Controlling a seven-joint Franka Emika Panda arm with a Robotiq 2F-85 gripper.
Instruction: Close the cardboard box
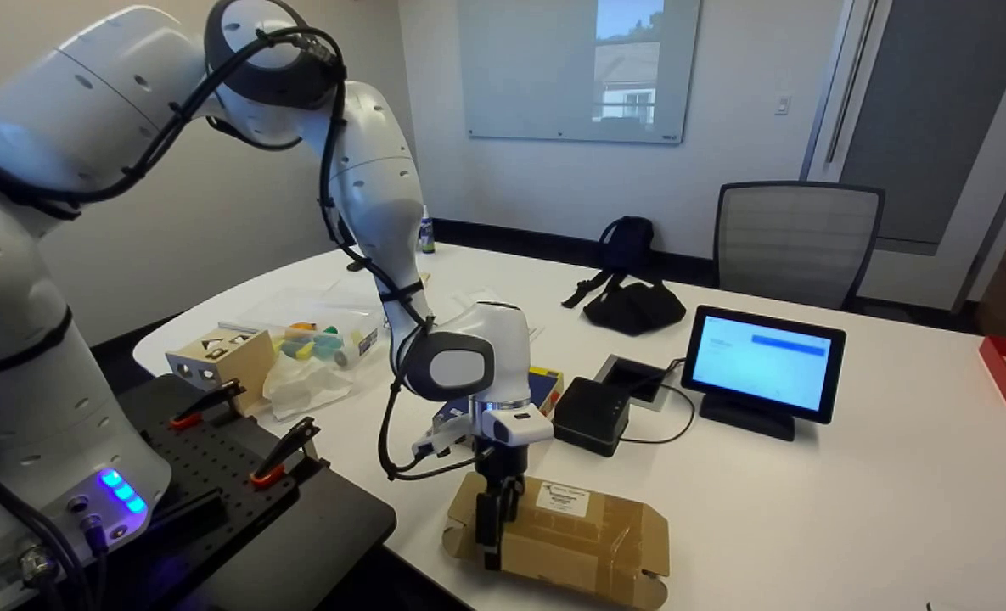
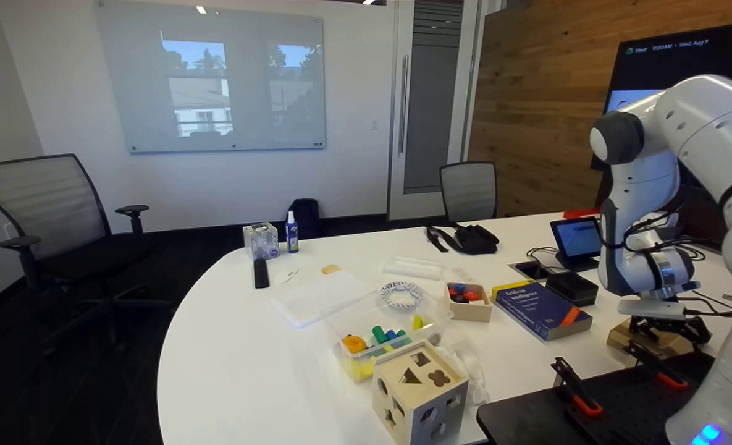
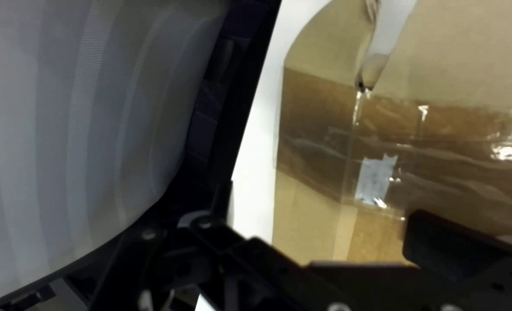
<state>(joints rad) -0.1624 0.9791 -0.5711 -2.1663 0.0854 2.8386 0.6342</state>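
White desk [image 1: 851,484] runs out of shot in both exterior views. Arm [image 1: 375,161] reaches over it, its base cropped in both. A mesh chair back [image 3: 78,129], likewise cut off, takes up the left of the wrist view. Cardboard box [image 1: 579,543] lies on the desk directly below the gripper [image 1: 502,538], taped side up, end flaps [image 1: 656,543] jutting out; inside hidden, and whether the lid sits fully down cannot be told. In an exterior view the gripper and a clamp [image 2: 653,364] mask much of the box; in the wrist view it runs past the top and right edges. Screen [image 1: 761,365] stands farther back on the desk, its text too small to read. Blue book [image 1: 543,389] is largely hidden behind the arm's end in an exterior view. Gripper jaws spread well apart above the box, dark and blurred in the wrist view; whether they touch the cardboard cannot be told. White label [image 1: 563,499] on the box: print illegible. Pale patch [image 3: 374,179] sits on glossy brown tape [image 3: 446,160], its material unclear.
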